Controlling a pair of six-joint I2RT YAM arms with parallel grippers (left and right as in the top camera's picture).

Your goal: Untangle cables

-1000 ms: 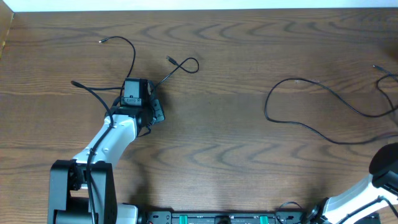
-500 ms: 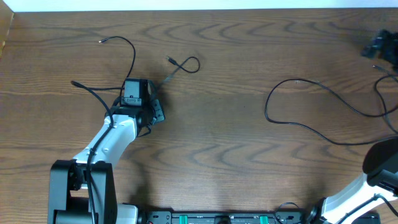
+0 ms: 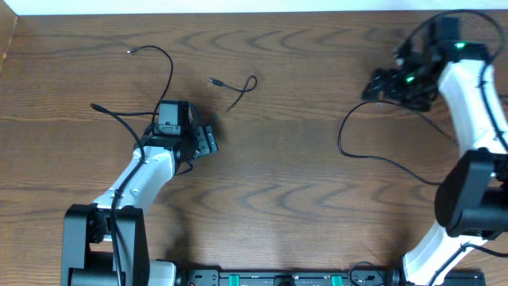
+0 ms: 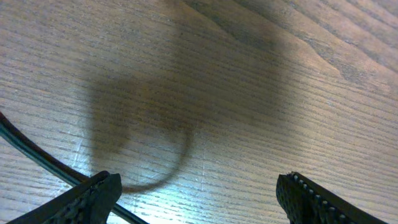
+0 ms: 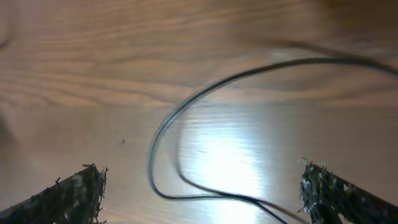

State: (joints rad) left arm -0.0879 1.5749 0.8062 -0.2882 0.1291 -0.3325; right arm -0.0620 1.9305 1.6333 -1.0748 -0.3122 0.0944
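Three thin black cables lie on the left of the wooden table. A short looped cable [image 3: 242,89] rests free just beyond my left gripper [image 3: 208,143], which stands open and empty above bare wood. A curved cable [image 3: 170,70] and another cable [image 3: 111,114] run in under the left wrist. In the left wrist view the left gripper [image 4: 199,199] spans only wood, with a black cable [image 4: 37,157] passing by its left finger. On the right a long cable [image 3: 343,139] winds across the table. My right gripper [image 3: 382,85] hovers open over it. In the right wrist view the cable's bend [image 5: 163,134] lies between the wide fingers of the right gripper [image 5: 205,196].
The table's far edge [image 3: 238,13] runs along the top of the overhead view. The arm bases [image 3: 103,246] stand at the front edge. A wide stretch of wood separates the left cables from the long right one.
My left gripper has opened and let go of the short looped cable, which has shifted slightly away. The right arm has swung in from the right edge to above the long cable.
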